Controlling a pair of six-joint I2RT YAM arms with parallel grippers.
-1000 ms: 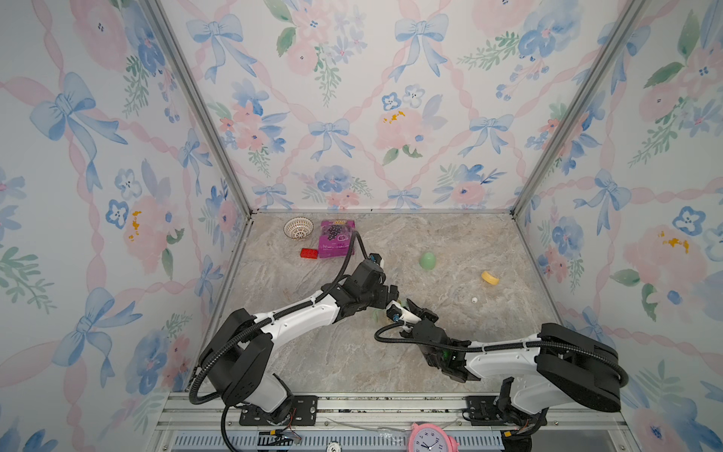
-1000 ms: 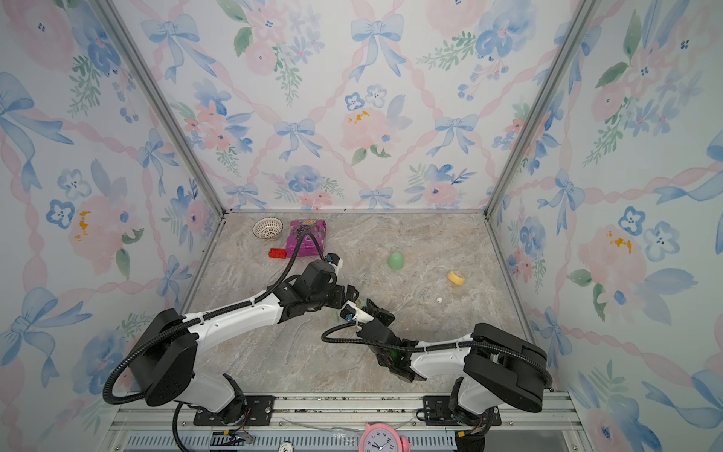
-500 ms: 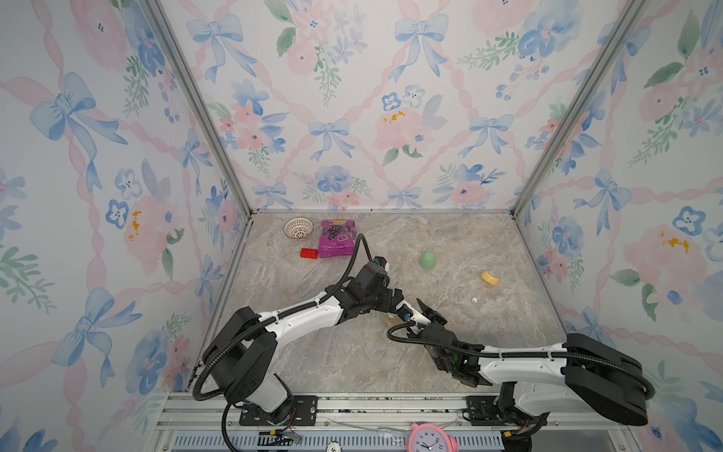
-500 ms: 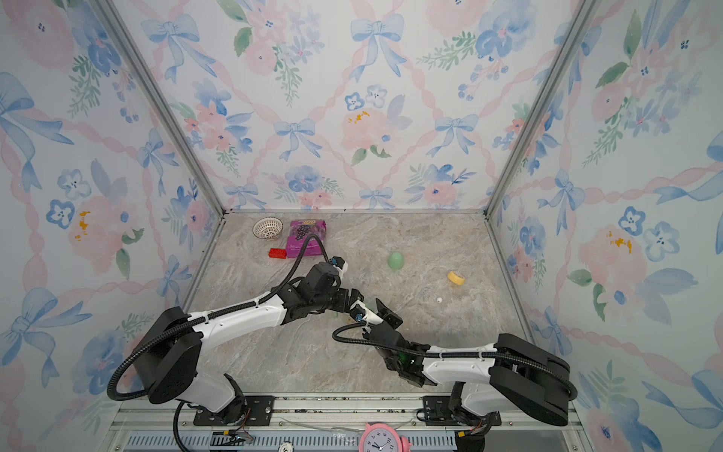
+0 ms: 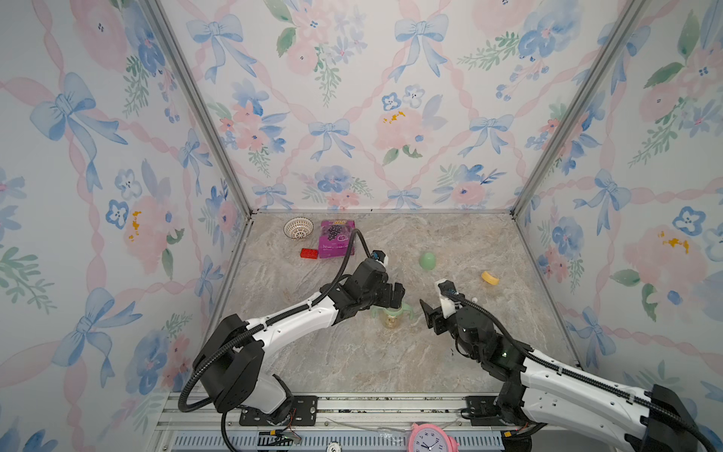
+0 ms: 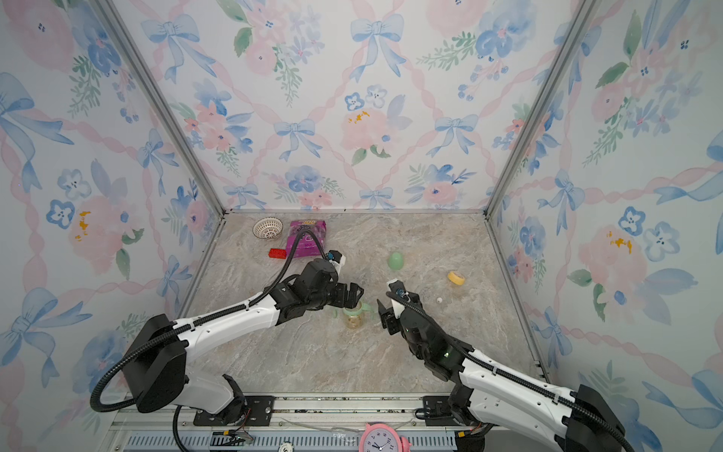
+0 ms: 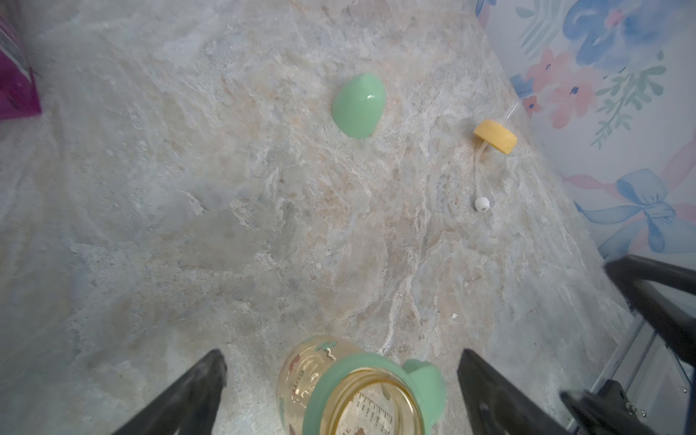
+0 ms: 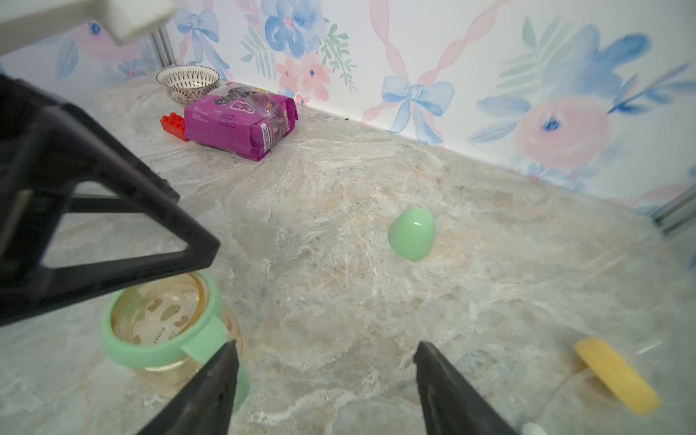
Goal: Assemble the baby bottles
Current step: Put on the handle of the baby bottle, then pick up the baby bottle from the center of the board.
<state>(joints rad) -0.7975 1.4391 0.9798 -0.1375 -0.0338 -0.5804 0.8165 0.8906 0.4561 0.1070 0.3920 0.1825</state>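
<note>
Standing upright beneath the spread, empty left claw (image 7: 342, 361), bottle (image 5: 390, 317); right claw (image 8: 325, 346) parted, just beside.

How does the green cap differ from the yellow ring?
The green cap is a closed dome; the yellow ring is a flat disc trailing a clear tube with a white bead. The cap lies farther back, nearer the middle; the ring lies nearer the right wall. Both lie loose, apart from the bottle, neither gripped.

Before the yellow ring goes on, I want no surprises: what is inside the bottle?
The bottle looks empty: only amber wall and printed marks show through its open mouth. The left hand covers part of the opening; that part is hidden.
</note>
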